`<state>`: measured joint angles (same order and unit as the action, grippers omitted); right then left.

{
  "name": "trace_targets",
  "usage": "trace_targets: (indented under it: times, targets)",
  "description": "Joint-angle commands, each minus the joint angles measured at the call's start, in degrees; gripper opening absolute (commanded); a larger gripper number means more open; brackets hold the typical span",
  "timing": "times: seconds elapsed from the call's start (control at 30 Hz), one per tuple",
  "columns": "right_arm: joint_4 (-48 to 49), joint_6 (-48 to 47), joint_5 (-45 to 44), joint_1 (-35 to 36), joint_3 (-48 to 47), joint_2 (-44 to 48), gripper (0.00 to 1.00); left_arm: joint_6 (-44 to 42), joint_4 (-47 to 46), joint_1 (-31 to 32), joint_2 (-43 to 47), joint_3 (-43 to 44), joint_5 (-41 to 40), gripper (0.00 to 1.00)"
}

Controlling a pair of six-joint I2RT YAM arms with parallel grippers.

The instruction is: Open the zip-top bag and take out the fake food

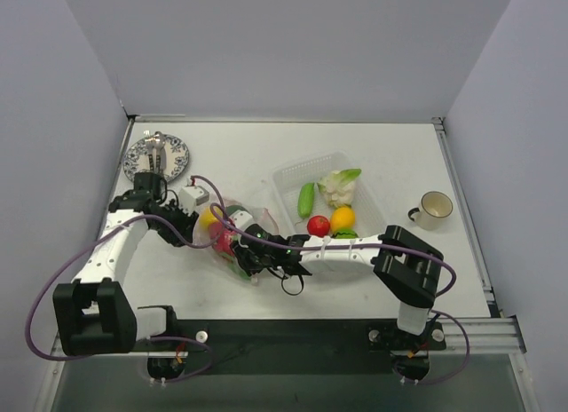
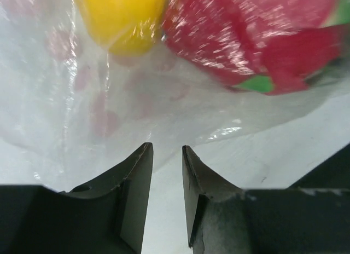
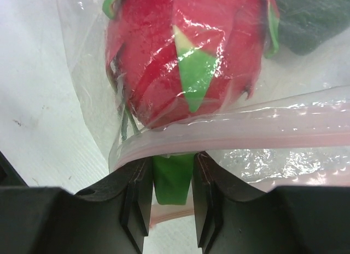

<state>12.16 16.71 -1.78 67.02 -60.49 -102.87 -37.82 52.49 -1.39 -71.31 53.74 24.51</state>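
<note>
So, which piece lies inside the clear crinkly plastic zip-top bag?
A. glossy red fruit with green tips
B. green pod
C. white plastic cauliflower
A: the glossy red fruit with green tips shows through the film of the zip-top bag; the white plastic cauliflower and green pod lie in the rigid clear tray.

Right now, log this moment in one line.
right end effector: shut on green piece at zip-top bag edge | left end effector: at zip-top bag edge, grip unclear | tray: holds fake food

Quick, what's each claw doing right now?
Left claw: slightly open, empty, tips at the zip-top bag.
Right claw: shut on a green piece at the zip-top bag's edge.
</note>
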Motion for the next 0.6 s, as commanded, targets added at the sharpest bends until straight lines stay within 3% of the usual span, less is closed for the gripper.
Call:
trace_targets:
  times: [0.0,0.37,0.57]
  targets:
    - [-0.8,0.4,1.3,0.7,-2.7,0.3,0.0,3.3,-14.5,0.1,-5.0,-6.5,-11.2,0.38]
    - [-2.2,0.7,3.2,1.1,-4.2,0.3,0.0,6.3,-23.2,0.5,-12.4,-6.7,-13.5,0.38]
    - [-3.1,-1.5,-4.6,0.5,-4.3,3.2,0.0,4.1,-24.7,0.8,-14.2,-10.5,-14.1,0.37]
